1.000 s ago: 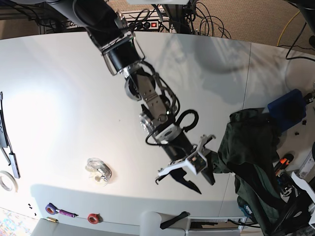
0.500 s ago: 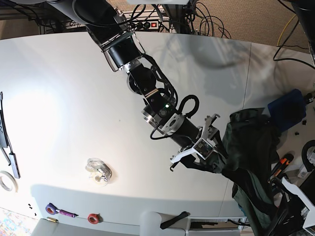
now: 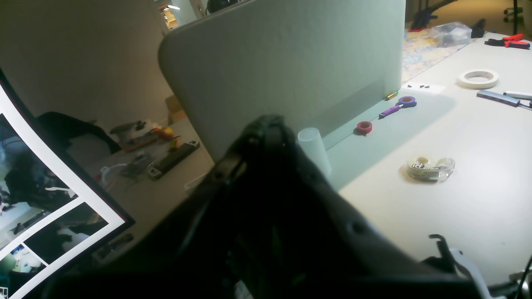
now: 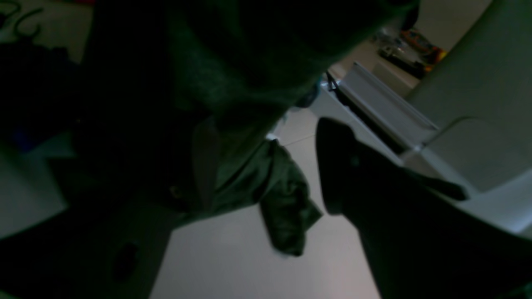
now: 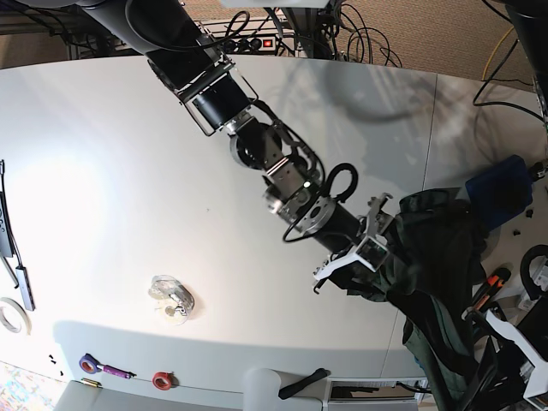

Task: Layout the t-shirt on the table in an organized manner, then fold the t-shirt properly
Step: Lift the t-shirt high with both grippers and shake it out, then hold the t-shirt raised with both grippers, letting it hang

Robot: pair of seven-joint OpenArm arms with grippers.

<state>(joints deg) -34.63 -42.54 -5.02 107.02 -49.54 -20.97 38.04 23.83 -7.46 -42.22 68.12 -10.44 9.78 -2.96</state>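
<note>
Base view shows my right gripper [image 5: 370,244] has slid rightward across the table [image 5: 111,171] into the bunched t-shirt [image 5: 432,257] at its edge — jaws spread wider, nothing pinched yet — so layout hasn't started.

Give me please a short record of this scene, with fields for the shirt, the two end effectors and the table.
t-shirt: dark green, bunched and hanging at the table's edge, not laid out
right end effector: open, against the t-shirt's near side
left end effector: shut; what it holds cannot be told
table: white; tape dispenser, red tape roll, purple tape roll
folding: not started
</note>
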